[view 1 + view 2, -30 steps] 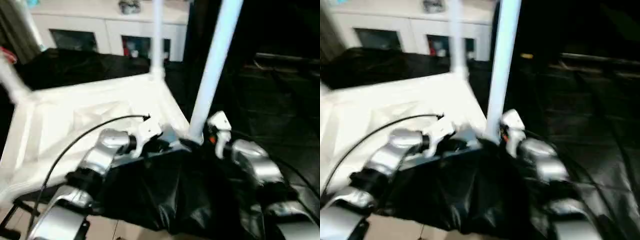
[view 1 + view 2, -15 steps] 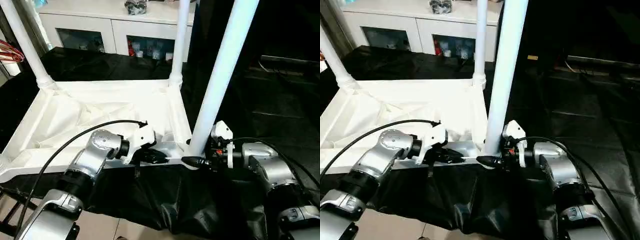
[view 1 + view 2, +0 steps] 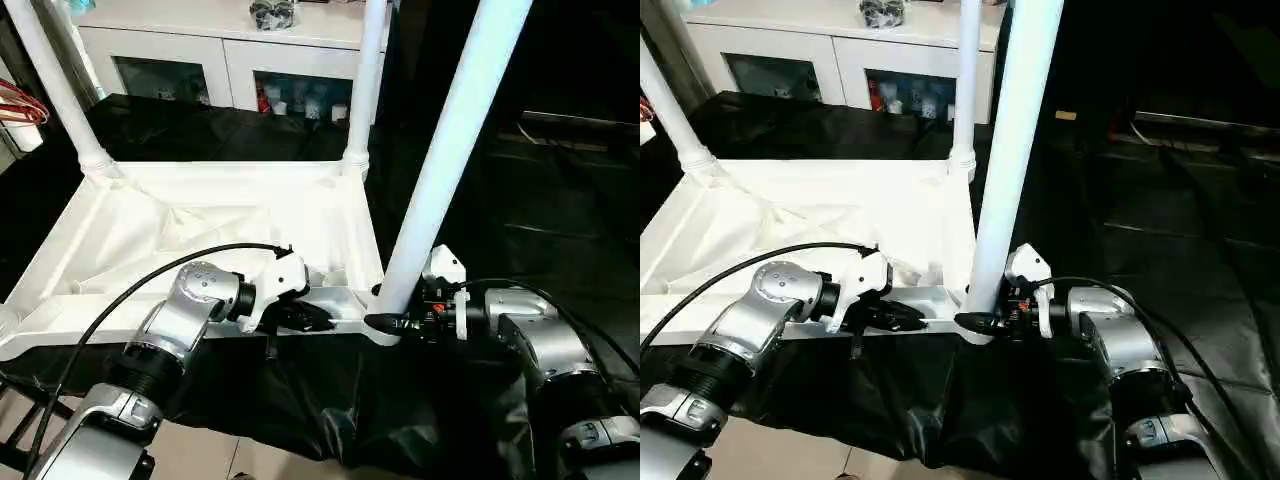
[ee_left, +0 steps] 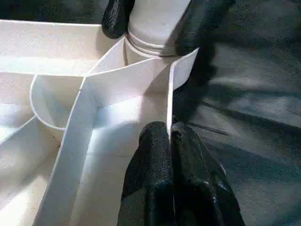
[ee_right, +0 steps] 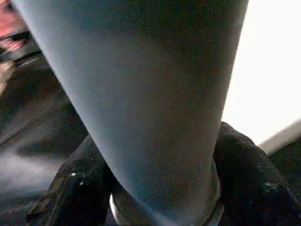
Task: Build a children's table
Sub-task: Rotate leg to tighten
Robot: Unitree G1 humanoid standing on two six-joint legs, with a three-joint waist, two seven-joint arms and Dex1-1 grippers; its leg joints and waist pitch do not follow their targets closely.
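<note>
- Tabletop (image 3: 200, 225) lies upside down on the black-draped counter (image 3: 330, 400), ribbed underside up. Legs stand upright in the two far corner sockets: far-left leg (image 3: 55, 90), far-right leg (image 3: 366, 80).
- Near-right leg (image 3: 440, 170) stands slightly tilted in its corner socket. Right gripper (image 3: 385, 322) fingers (image 5: 75, 188) clasp the leg at its very base, one on each side.
- Left gripper (image 4: 169, 134) fingers (image 4: 153, 150) pinch the thin near edge wall just beside that socket.
- Judgement: thin moulded plastic, light, stiff along ribs, walls likely flex. Leg smooth, tapered, probably slippery; a low grip near the socket suits pushing or twisting it home while the rim hold braces the top.
</note>
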